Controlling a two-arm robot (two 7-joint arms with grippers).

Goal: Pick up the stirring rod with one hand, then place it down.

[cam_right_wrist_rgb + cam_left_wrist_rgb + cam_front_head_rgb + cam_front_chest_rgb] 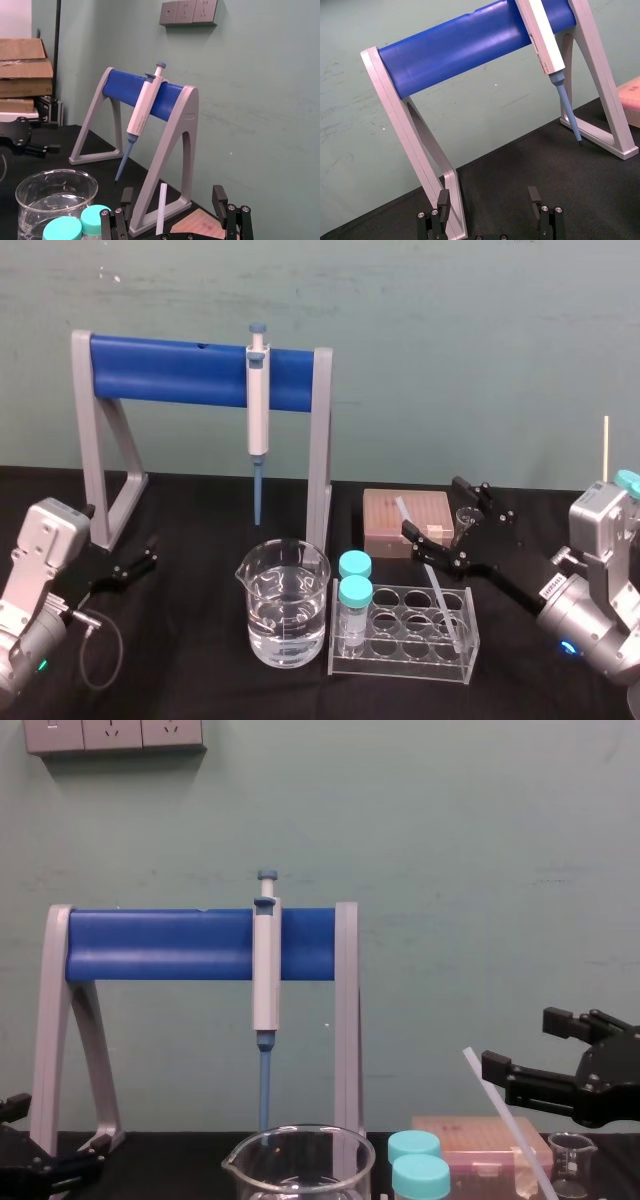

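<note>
We see one long, thin, straight, milky-white stirring rod (443,602). It is about as thick as a pencil, and we can see partly through it. It stands tilted. Its low end is down in a hole at the right end of the clear plastic rack (400,665). Its top leans back toward the flat pinkish-brown box (385,515).

The black right gripper (430,504) hovers at the upper part of the rod. Its jaws are wide open, one on each side of the rod. From the right wrist we see the rod (161,207) standing in the gap, and it touches neither one.

The black left gripper (152,551) sits well apart at the left, near a foot of the grey stand with the blue bar (180,372). Its jaws are open too and hold nothing.

Now we count. There is one rod, one rack and one box. Two small bottles with teal caps (355,592) stand in the left end of the rack. One big glass beaker with water (285,610) stands just left of the rack. One tiny glass beaker (572,1160) is near the box. One grey pipette with a blue tip (258,410) hangs on the one stand. All of it sits on the black worktop (200,640).
</note>
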